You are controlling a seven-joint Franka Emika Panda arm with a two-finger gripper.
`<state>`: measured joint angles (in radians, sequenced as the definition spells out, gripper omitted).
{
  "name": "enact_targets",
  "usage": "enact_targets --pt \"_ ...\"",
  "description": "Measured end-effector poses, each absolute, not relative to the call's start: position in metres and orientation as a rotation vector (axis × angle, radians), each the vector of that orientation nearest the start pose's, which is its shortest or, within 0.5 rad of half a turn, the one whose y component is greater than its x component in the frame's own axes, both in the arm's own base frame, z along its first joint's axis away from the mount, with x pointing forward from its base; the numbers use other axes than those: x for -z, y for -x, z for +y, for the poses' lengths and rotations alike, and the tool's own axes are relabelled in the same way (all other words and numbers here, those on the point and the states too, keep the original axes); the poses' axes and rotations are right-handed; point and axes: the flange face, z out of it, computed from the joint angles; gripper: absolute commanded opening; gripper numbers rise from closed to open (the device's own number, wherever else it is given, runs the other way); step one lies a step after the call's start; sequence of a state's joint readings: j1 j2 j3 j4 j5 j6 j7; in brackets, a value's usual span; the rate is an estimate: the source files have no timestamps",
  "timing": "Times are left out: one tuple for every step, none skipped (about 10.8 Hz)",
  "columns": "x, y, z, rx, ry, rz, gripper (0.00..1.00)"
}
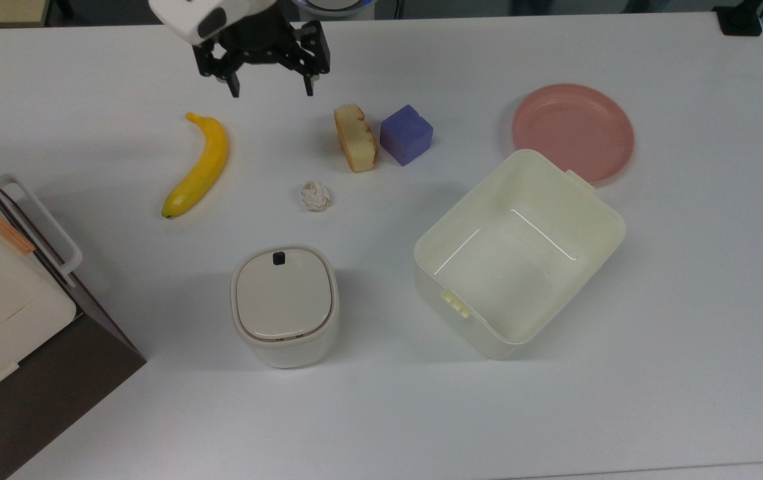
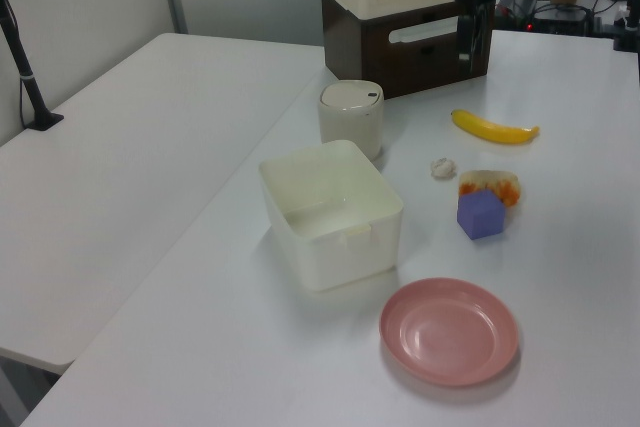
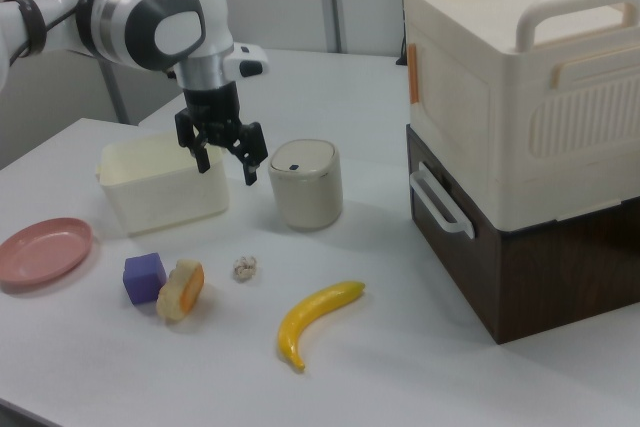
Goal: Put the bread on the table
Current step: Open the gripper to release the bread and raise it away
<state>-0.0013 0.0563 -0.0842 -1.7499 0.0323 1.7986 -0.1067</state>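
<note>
The surface (image 1: 554,413) carried everything, and the bread (image 1: 355,137) already lay on its bare white top, resting on its side with the crust edge toward the purple cube (image 1: 406,135) just beside it; in the right view the bread (image 3: 182,290) sat between the cube and the paper ball (image 3: 244,268). By the look of it, the placing step was done and the task stood at its end: nothing more seemed called for than clearing the arm (image 3: 150,17) away without brushing the banana (image 1: 198,167) or the slice. The arm reached in from the top view's upper edge, wrist pointing down. Its pincer (image 1: 269,90) hung above the surface, well apart from the bread, between banana and slice but further back, its fingers spread wide and holding nothing.
</note>
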Motion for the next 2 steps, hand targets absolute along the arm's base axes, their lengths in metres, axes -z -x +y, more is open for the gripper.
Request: enact_targets --pt "-0.5359 -0.5787 -0.0497 0.019 3.122 -0.016 1.0" --pt "-0.5441 -0.58 -0.0519 0.045 3.129 0.016 1.0"
